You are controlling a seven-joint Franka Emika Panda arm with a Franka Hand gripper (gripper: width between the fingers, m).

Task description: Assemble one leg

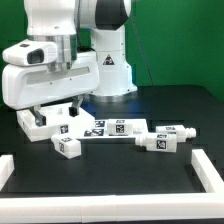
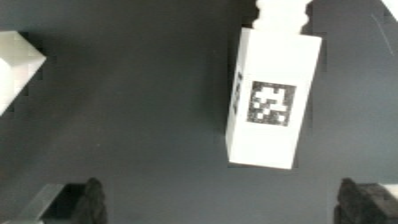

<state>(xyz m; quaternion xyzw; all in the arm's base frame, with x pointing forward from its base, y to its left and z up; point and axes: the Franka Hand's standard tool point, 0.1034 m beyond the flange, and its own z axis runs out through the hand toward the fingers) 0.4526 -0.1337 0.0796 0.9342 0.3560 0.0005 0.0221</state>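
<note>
In the wrist view one leg (image 2: 270,95), a white post with a black-and-white tag on its side, lies flat on the black table, ahead of my gripper (image 2: 222,203). The dark fingertips (image 2: 80,200) stand wide apart with nothing between them; the gripper is open and empty and does not touch the leg. In the exterior view the gripper (image 1: 52,108) hangs low over the table at that view's left. Other legs lie to the right of it in that view.
The marker board (image 1: 110,128) lies flat between the legs, in front of the arm's base. White border rails (image 1: 205,168) run along the table's near edges. Part of another white piece (image 2: 15,60) shows at the wrist view's edge.
</note>
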